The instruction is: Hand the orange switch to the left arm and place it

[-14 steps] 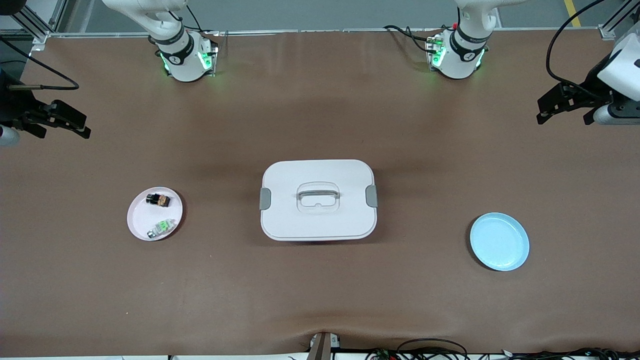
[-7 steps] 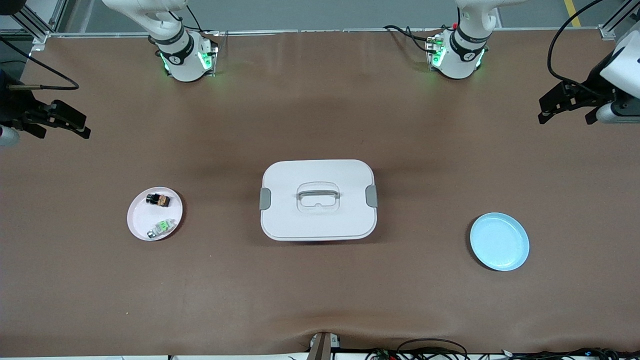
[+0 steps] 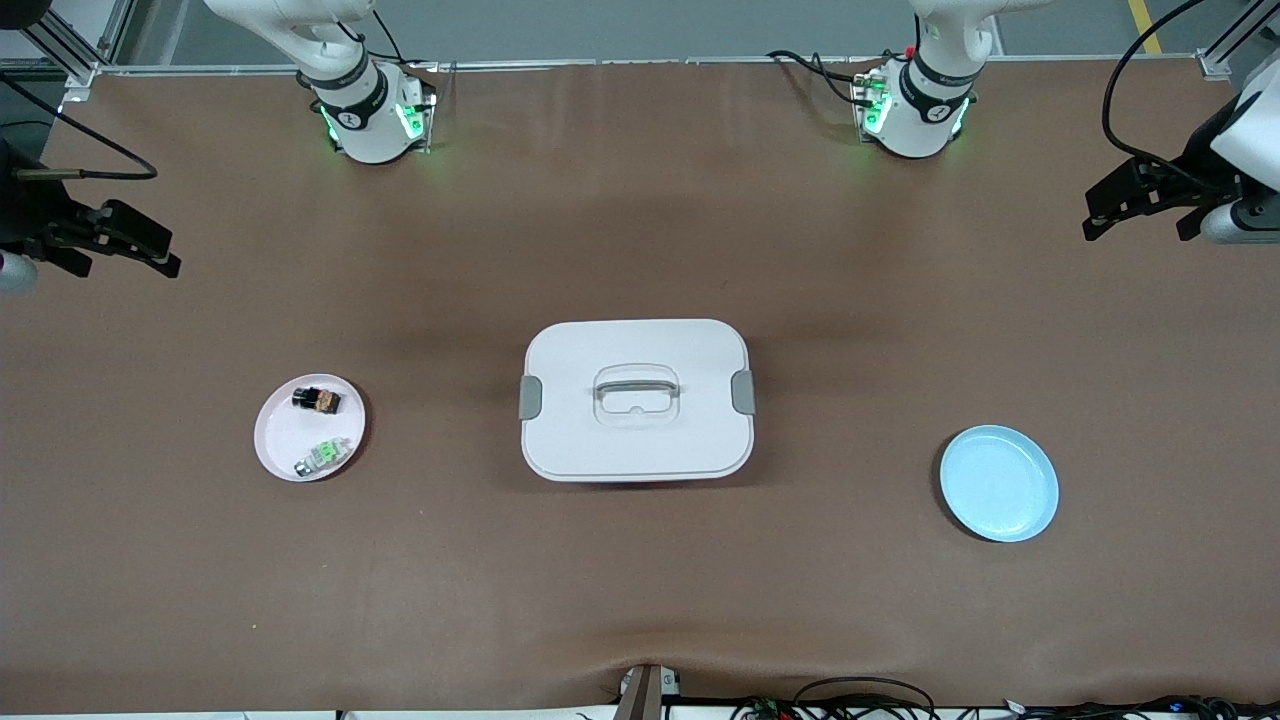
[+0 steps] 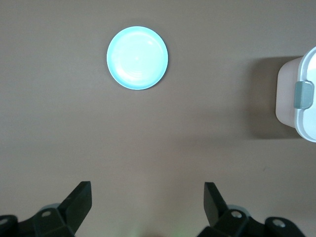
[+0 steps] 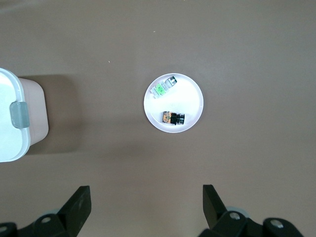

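Lying on the pink plate [image 3: 285, 445], the orange switch [image 3: 317, 400] was found nearer the right gripper [image 3: 105, 240]; both it and the left gripper [image 3: 1140, 205] were held wide open, empty.

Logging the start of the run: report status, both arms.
Left gripper and right gripper open, high at their own table ends. Orange switch on pink plate beside green-and-white component. Box mid-table, between pink plate and blue plate.

No words, numbers or brand names can be read anywhere in these views. The one mark that shows is a small white emblem on the black band of each arm base [image 3: 349, 117], too small to make out
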`<state>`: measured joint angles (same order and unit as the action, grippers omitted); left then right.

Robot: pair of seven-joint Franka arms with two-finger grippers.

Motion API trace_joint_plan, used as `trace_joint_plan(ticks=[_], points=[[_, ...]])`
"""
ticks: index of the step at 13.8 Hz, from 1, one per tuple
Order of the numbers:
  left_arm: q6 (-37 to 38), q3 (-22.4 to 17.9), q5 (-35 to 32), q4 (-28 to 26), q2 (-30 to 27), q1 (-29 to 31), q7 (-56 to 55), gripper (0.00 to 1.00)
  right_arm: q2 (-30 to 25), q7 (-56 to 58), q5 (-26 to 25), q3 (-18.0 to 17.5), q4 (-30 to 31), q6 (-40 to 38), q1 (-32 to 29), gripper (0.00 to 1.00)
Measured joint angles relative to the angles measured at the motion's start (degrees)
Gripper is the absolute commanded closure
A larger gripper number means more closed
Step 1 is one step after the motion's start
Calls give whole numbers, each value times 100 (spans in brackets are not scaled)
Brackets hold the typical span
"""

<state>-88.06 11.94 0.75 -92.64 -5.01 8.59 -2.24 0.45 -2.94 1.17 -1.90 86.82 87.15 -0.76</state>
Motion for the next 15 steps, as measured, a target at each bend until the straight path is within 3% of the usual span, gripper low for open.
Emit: trace_joint_plan(ticks=[5,15], points=[[-2,-1,0,391,341,-1,0,0,0,0,5,-3,-56,11,0,0],[10,-3,0,422,394,9,-5,0,-1,-62,171,-3,-87,8,0,0]])
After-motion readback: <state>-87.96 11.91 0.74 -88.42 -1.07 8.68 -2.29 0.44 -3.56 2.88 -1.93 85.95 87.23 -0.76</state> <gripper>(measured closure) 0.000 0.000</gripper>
